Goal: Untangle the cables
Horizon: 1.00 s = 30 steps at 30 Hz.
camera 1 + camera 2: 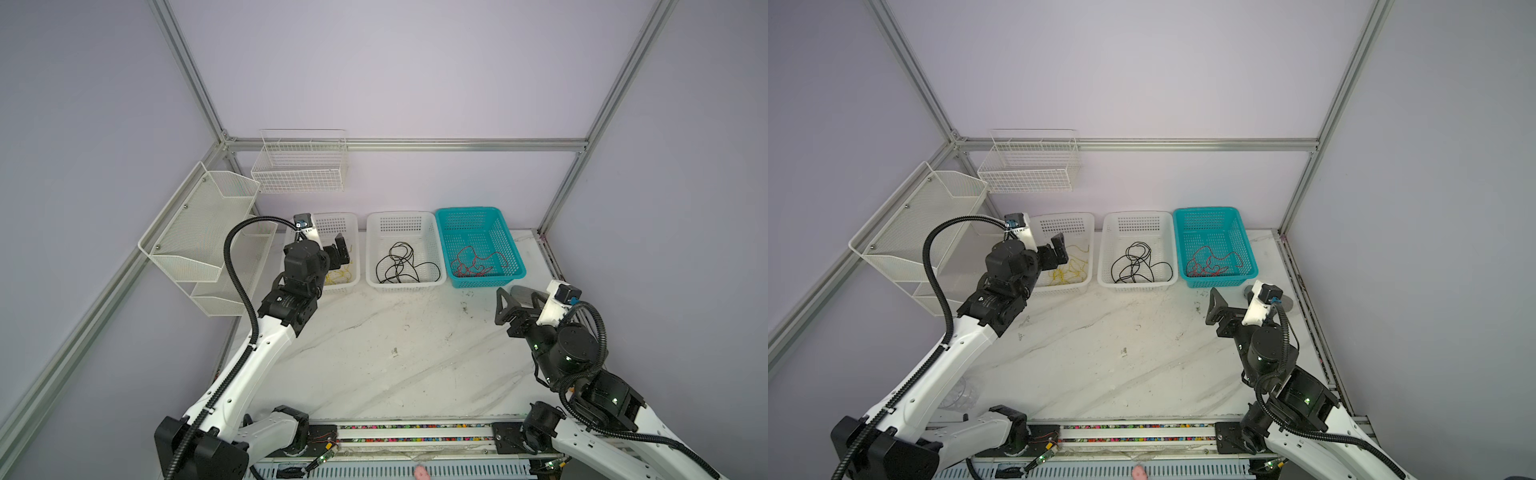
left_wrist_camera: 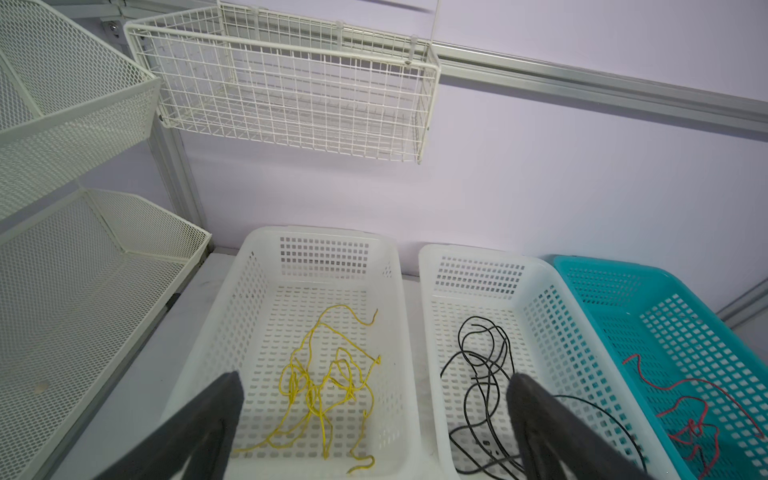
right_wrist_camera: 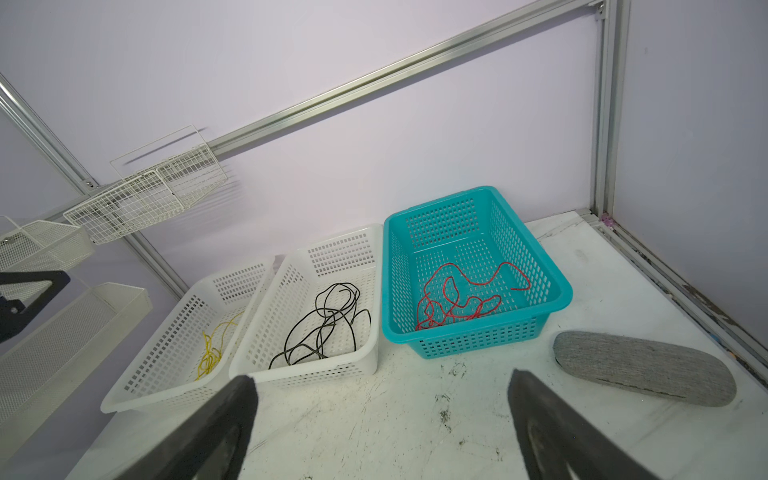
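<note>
Left arm (image 1: 266, 345) was stretched forward, left gripper (image 1: 341, 252) aloft, jaws wide apart, empty. Right arm (image 1: 582, 415) was folded, right gripper (image 1: 513, 305) wide apart, empty.

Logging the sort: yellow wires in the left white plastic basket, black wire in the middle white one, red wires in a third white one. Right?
No: the thin red wires lie in a teal perforated plastic basket, not white, as the right wrist view shows. The rest holds.

yellow cables (image 1: 337, 277) partly hidden behind left arm (image 1: 300, 266)
</note>
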Available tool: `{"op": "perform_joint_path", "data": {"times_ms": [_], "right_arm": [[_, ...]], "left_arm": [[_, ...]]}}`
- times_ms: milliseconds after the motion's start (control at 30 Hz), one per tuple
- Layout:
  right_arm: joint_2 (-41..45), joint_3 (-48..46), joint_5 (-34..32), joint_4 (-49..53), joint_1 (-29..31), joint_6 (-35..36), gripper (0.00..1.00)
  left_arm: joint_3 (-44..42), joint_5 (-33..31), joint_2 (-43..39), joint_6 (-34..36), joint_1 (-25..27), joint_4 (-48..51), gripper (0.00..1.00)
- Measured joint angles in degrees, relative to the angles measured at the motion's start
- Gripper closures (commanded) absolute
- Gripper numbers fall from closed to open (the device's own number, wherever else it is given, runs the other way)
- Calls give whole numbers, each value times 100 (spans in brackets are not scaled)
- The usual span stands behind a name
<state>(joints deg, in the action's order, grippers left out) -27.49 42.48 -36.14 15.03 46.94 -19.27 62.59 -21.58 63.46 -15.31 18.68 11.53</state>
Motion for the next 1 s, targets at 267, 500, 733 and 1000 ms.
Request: {"op": "perform_joint_path", "data": {"times_ms": [267, 500, 733, 1000], "right_arm": [[-105, -354, 2, -308, 0, -94, 3], [-581, -503, -273, -931, 0, -48, 3], [-901, -1078, -798, -2223, -15, 544, 3], [-1755, -1217, -404, -3193, -1637, 767, 3]], "left_arm": [[-820, 33, -1014, -4, 120, 227, 0], [-1327, 33, -1360, -87, 260, 673, 0], [-1827, 70, -1665, -339, 289, 927, 0], [-2234, 282, -1851, -507, 376, 981, 0]]}}
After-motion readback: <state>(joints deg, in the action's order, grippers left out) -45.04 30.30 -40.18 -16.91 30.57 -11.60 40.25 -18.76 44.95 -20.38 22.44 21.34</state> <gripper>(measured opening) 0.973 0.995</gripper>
